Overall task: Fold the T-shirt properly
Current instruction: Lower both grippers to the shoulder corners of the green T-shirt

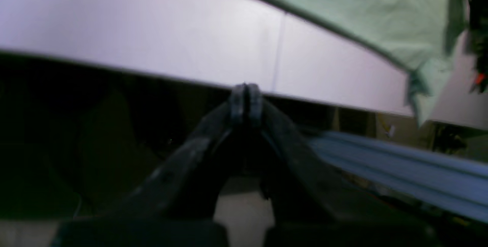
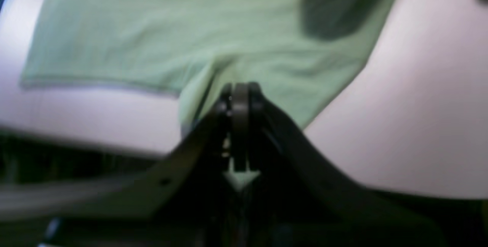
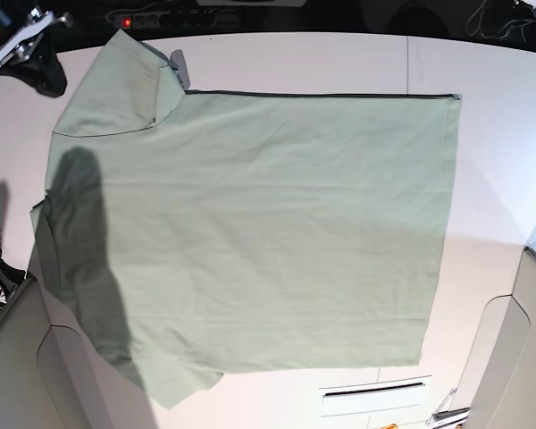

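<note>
Left gripper [image 1: 246, 100]: fingers pressed together with nothing between them, tips at the table [image 1: 152, 41] edge. Right gripper [image 2: 240, 98]: fingers drawn together, holding nothing, above the T-shirt [image 2: 171, 37]. Both arms are raised at opposite sides.

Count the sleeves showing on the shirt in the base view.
2: one sleeve at the shirt's top-left, the other sleeve at its bottom-left, partly shadowed.

Both grippers matte black w/ V-shaped arms. Left gripper [image 1: 246, 104]: ribbed dark tips. Right gripper [image 2: 240, 102]: greyish pad betw. tips.
</note>
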Available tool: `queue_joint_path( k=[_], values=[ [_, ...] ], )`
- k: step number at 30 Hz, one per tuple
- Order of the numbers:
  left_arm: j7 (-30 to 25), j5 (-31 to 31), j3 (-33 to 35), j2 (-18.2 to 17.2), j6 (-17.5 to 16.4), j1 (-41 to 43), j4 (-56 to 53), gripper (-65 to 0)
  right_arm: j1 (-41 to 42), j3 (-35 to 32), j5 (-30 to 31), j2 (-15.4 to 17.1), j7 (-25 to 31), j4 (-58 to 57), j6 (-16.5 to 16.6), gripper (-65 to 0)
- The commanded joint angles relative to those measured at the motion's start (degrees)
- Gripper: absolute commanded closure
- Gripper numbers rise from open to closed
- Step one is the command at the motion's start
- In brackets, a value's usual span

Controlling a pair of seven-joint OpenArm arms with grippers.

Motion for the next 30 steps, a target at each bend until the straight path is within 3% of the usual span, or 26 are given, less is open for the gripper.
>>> queue_joint_path(
  k=[1, 6, 10, 13, 15, 20, 24, 27, 30],
  values=[
    [-0.5, -1.2, -0.8, -0.7, -0.6, -0.3, 0.9, 0.0, 2.4, 1.8, 0.5, -0.7, 1.6, -0.6, -0.4, 0.0],
    [-0.2, -1.2, -0.8, -0.7, -0.6, -3.9, 0.9, 0.0, 13.2, 4.0, 0.4, -5.3, 1.6, -11.6, -0.4, 0.0],
    [0.3, -1.1, -0.8, -0.7, -0.6, -5.9, 0.9, 0.0, 18.5, 4.0, -4.4, -7.2, 1.6, -20.3, -0.4, 0.0],
    [1.1, -1.1, -0.8, -0.7, -0.6, -7.1, 0.9, 0.0, 21.6, 4.0, -7.4, -8.8, 1.6, -23.9, -0.7, -28.2],
    [1.3, -1.2, -0.8, -0.7, -0.6, -7.6, 0.9, 0.0, 23.4, 4.0, -10.4, -10.0, 1.6, -24.1, -0.7, -34.1],
    [1.9, -1.1, -0.8, -0.7, -0.6, -8.2, 0.9, 0.0, 27.1, 4.0, -13.2, -10.5, 1.7, -24.4, -3.7, -34.1],
    [1.9, -1.2, -0.8, -0.7, -0.6, -8.3, 0.9, 0.0, 32.5, 4.0, -14.5, -10.5, -2.2, -28.3, -4.0, -34.1],
    [2.5, -1.1, -0.8, -0.7, -0.6, -9.0, 0.9, -14.1, 36.0, 3.6, -13.4, -10.5, -3.5, -33.7, -3.8, -34.0],
    [2.8, -1.1, -0.8, -0.7, -0.6, -9.7, 0.9, -16.8, 37.9, 2.1, -10.6, -10.5, -5.6, -38.3, -1.4, -34.0]
  ],
)
